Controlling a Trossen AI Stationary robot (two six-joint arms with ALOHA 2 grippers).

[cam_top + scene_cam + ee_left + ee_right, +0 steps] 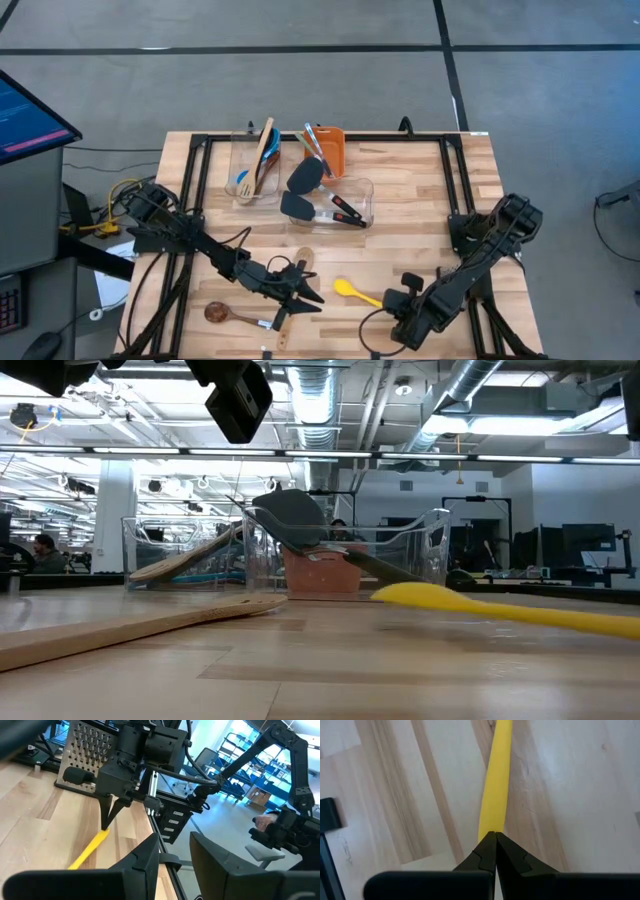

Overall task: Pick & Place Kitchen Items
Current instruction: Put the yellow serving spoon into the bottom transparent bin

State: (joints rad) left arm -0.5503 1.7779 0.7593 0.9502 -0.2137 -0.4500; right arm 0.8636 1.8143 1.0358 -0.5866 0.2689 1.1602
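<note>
A yellow spoon (355,291) lies flat on the table near the front; it also shows in the low view (480,603). My right gripper (388,300) is shut, its tips (495,840) at the free end of the spoon's handle. My left gripper (305,290) is open and empty (175,865), raised above a wooden slotted spatula (290,305) that lies flat on the table. A wooden spoon (225,313) lies beside the spatula, toward the table's left edge. More utensils stand in the tubs at the back. My right gripper's shut fingertips stand at the free end of the yellow spoon's handle (493,827), slanting down from the table's right along the handle. The tips meet with no gap; whether they touch the handle I cannot tell. The spoon lies flat on the table.
A clear tub (243,190) with wooden and blue utensils, a clear tub (362,190) with black turners and an orange bin (334,155) with utensils stand at the back middle. A black frame rail (450,170) runs along the table's sides. A monitor (25,120) stands off the left edge.
</note>
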